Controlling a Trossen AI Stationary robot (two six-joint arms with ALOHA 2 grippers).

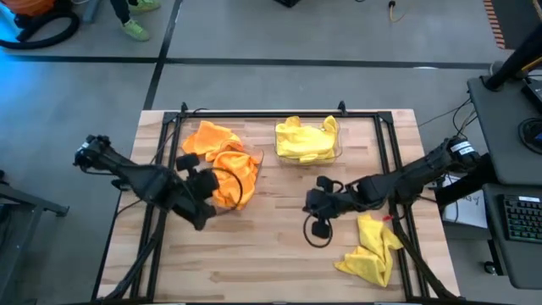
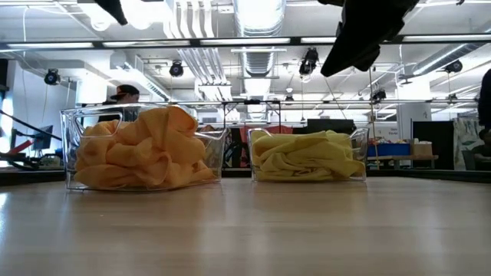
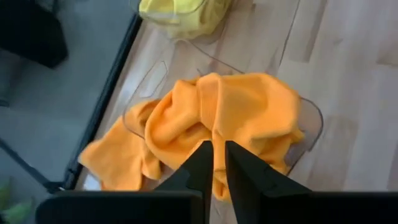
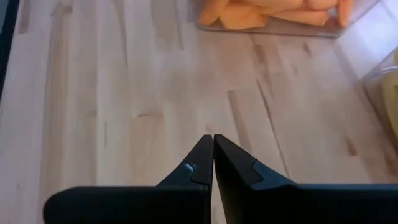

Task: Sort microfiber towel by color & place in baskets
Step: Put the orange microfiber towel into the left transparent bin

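Note:
Orange towels (image 1: 222, 159) (image 2: 142, 149) (image 3: 230, 112) are heaped in the left clear basket (image 1: 259, 158) (image 2: 70, 146), and one spills over its far-left rim. Yellow towels (image 1: 305, 140) (image 2: 307, 157) fill the right basket (image 1: 340, 152) (image 2: 359, 146). One more yellow towel (image 1: 371, 250) lies crumpled on the table's near right. My left gripper (image 1: 203, 206) (image 3: 217, 147) hangs above the orange basket's near-left corner, open by only a narrow gap and touching nothing. My right gripper (image 1: 316, 205) (image 4: 212, 138) (image 2: 331, 70) is shut and empty above bare wood, left of the loose yellow towel.
A black metal frame (image 1: 279, 114) runs around the table top, with rails along both sides. Cable loops (image 1: 318, 232) hang from both wrists. Bare wood (image 1: 271, 254) lies between the baskets and the near edge. A person (image 2: 123, 96) stands in the room behind.

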